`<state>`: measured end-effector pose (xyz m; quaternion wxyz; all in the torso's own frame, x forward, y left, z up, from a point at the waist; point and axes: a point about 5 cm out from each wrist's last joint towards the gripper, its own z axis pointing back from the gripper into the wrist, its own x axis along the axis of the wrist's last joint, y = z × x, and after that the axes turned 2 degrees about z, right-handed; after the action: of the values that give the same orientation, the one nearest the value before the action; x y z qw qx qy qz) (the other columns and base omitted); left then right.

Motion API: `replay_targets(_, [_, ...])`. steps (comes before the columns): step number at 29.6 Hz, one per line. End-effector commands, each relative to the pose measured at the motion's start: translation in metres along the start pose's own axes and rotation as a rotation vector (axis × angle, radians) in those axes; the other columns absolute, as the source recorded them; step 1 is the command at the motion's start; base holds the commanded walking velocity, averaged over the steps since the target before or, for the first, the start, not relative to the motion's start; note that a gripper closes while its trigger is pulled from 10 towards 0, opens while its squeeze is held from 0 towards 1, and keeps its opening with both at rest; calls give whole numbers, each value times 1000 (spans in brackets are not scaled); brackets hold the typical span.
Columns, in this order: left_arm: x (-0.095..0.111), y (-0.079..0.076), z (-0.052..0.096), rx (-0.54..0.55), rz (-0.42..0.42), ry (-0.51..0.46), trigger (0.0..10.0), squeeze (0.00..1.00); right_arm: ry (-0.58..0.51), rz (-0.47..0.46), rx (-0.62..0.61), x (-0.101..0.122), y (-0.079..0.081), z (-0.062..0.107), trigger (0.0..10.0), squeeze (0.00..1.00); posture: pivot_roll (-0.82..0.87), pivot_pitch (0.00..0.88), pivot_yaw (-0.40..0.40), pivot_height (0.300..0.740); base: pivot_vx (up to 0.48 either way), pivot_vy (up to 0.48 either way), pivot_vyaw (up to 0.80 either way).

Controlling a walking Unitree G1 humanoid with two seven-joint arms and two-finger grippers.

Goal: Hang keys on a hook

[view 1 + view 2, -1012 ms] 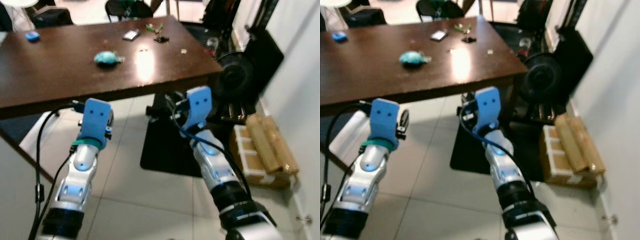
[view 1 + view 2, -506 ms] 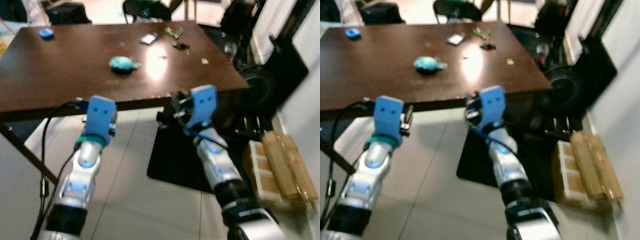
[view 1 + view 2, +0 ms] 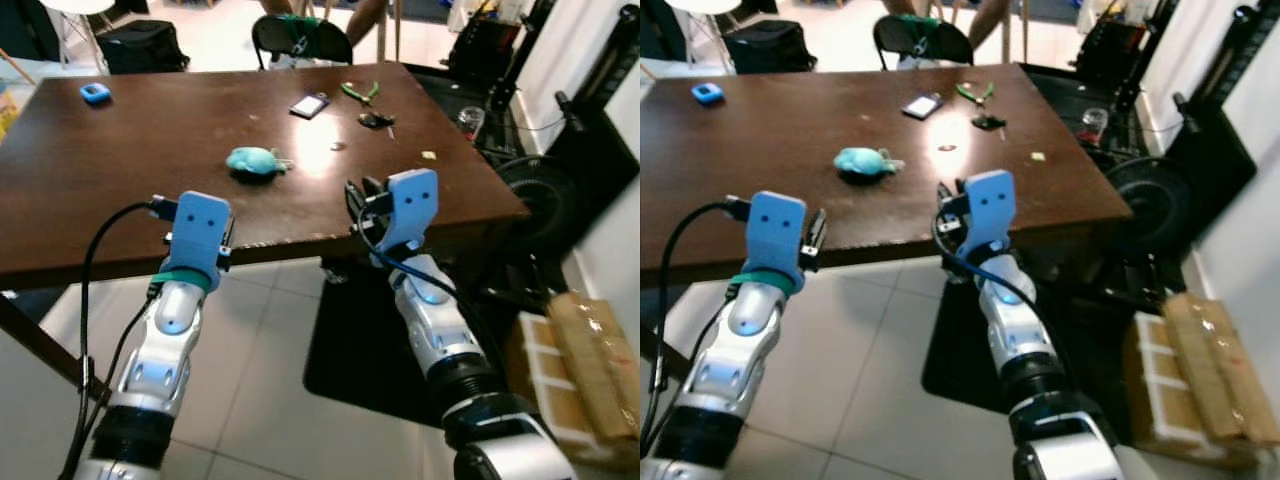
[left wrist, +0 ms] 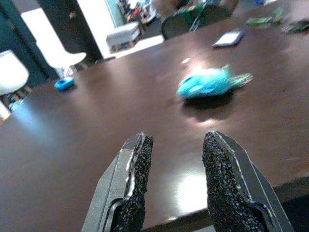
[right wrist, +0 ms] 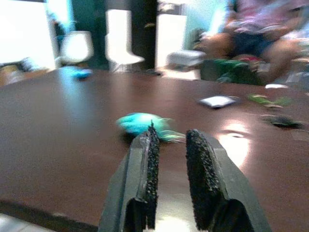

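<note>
A turquoise soft object (image 3: 252, 161) lies mid-table on the dark brown table (image 3: 120, 170); it also appears ahead of the fingers in both wrist views (image 4: 208, 82) (image 5: 140, 123). A small black bunch (image 3: 376, 120), possibly keys, sits farther back beside green pliers (image 3: 358, 92). My left gripper (image 4: 176, 140) is held at the table's front edge, open and holding nothing. My right gripper (image 5: 170, 133) is level with the same edge, to the right, its fingers narrowly apart and holding nothing. I see no hook.
A flat phone-like item (image 3: 309, 105) and a small blue object (image 3: 95, 93) also lie on the table. Behind it stand a dark chair (image 3: 300, 38) and a seated person's legs (image 5: 260, 41). A black fan (image 3: 545, 195), cardboard boxes (image 3: 585, 375) and a black floor mat (image 3: 365, 350) are at the right.
The camera has moved closer to the table, which now fills more of the view. Both grippers have risen slightly and moved forward to the table's front edge.
</note>
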<state>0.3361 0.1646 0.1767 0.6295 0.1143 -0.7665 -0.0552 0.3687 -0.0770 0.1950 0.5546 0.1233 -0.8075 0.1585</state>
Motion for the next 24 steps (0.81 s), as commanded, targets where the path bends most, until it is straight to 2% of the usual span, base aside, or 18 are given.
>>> replay_targets(1, [-4,-4,2,-13,-5,13,10000,0,16,4,-22,-5,-8,4,10000,0,-33,61,67,740,379,0,0])
replay_targets(24, [-5,-6,2,-17,-4,12,10000,0,16,3,-18,-6,-7,4,10000,0,-32,49,67,740,377,0,0])
